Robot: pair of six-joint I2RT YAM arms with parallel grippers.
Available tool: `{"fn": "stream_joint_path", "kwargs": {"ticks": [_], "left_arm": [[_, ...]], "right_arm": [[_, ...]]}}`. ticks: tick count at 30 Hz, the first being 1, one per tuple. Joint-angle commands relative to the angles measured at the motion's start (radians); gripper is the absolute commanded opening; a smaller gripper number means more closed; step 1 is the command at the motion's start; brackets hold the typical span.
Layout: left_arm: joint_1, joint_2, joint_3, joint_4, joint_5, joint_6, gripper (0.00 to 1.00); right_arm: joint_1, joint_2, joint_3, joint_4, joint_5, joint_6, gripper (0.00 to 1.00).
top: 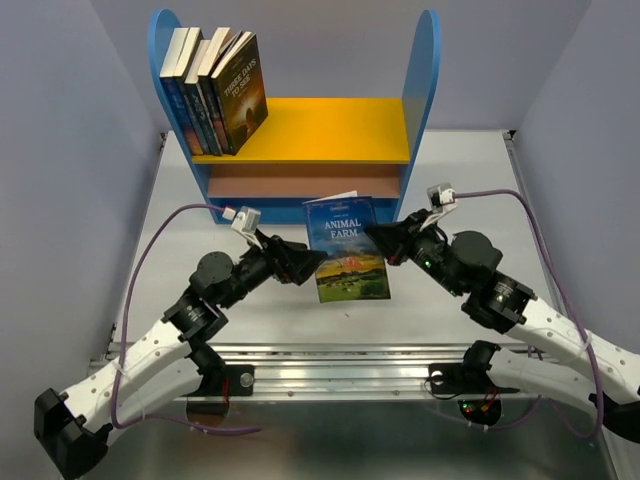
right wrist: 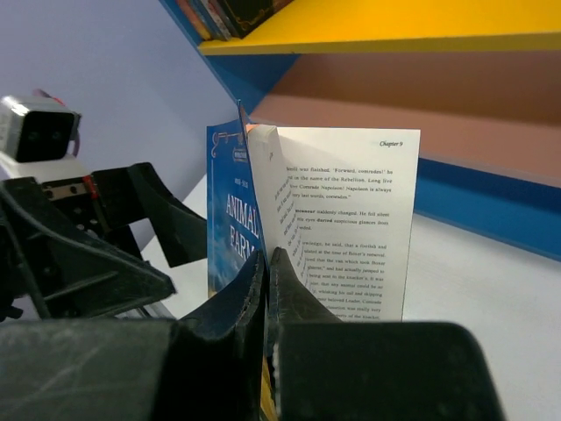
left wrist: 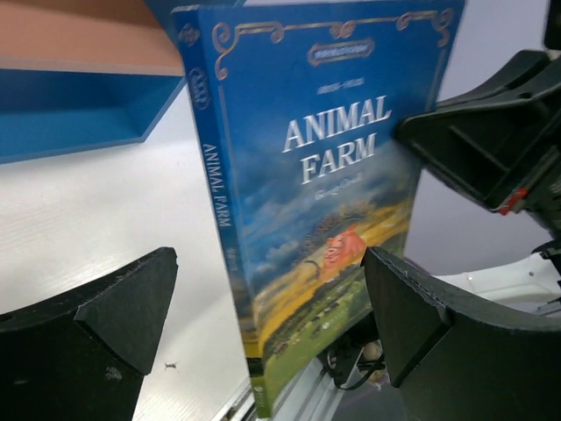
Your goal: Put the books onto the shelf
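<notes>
- My right gripper [right wrist: 267, 263] is pinched shut on the page-edge side of Animal Farm [top: 346, 250]. The book gapes there and shows a Chapter 9 page.
- That grip keeps the book upright just in front of the shelf [top: 422, 70], cover facing away from it. Its bottom edge is clear of the tabletop [top: 470, 170].
- My left gripper [left wrist: 270, 281] stands wide apart, one finger on each side of the spine, apparently touching neither face. It seems to bear no weight.
- The other books [top: 215, 90] stand on the shelf's yellow board [top: 330, 130], leaning by its left panel, with room to their right.
- I judge that gap is where this book goes. A one-edge pinch may let it flop open.
</notes>
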Motion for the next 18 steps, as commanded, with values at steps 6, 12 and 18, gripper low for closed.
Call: {"fn": "stream_joint_path", "kwargs": {"ticks": [6, 12, 18], "left_arm": [[0.008, 0.107, 0.076, 0.086, 0.081, 0.055, 0.98], [0.009, 0.116, 0.093, 0.152, 0.127, 0.071, 0.54], [0.009, 0.165, 0.081, 0.276, 0.299, 0.055, 0.37]], "right_arm": [[0.006, -0.031, 0.095, 0.074, -0.1, 0.004, 0.01], [0.006, -0.034, 0.096, 0.066, -0.086, 0.007, 0.01], [0.006, -0.02, 0.1, 0.066, -0.069, 0.009, 0.01]]}}
